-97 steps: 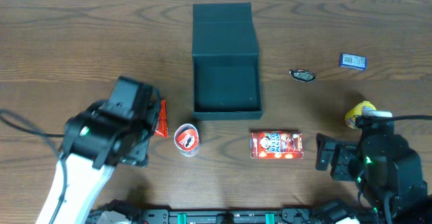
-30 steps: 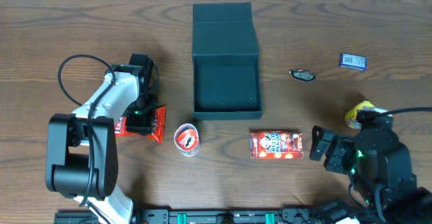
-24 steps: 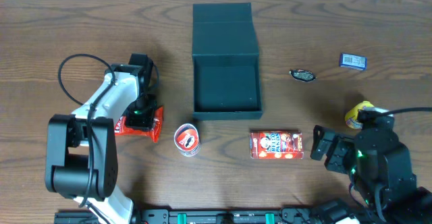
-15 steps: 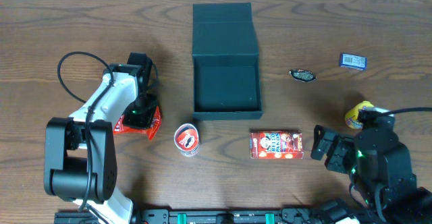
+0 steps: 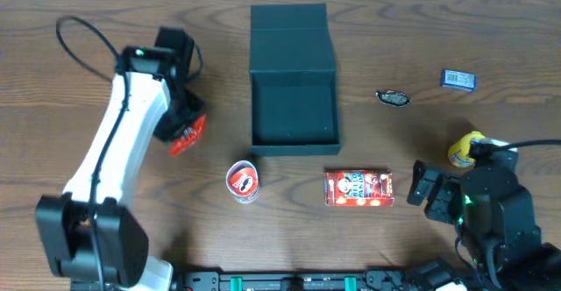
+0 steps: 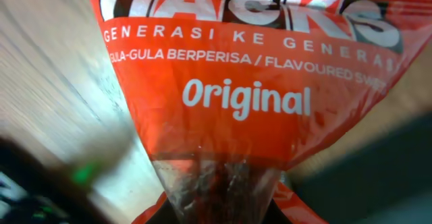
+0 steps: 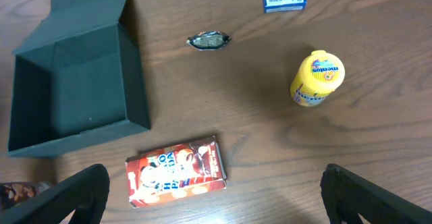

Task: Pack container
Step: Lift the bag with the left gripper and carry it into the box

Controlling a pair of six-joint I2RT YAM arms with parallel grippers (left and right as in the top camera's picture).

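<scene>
At the left, the left gripper point(image 5: 179, 124) is clamped on a red sweet bag point(image 5: 187, 136). The left wrist view is filled by that bag point(image 6: 243, 82), with white lettering and the word "Original", pinched at the bottom edge of the picture. The container point(image 5: 294, 111) lies at about 3 o'clock from this gripper, near but apart from it. It stands open on the table point(image 5: 70, 81), with its flap lid laid flat toward 12 o'clock and nothing inside. At 7 o'clock from the container, just off its near corner, stands a small round red can point(image 5: 243, 180). At 5 o'clock from the container lies a red snack carton point(image 5: 358, 188), flat on its side. Further right are a small dark wrapper point(image 5: 393, 98) and a blue packet point(image 5: 458, 79). A yellow bottle point(image 5: 465, 148) stands below them. The right gripper point(image 5: 427, 192) sits just beside the carton at its 3 o'clock. Its fingers point(image 7: 77, 196) are spread wide and hold nothing. The container lies at about 10 o'clock from it, well apart.
</scene>
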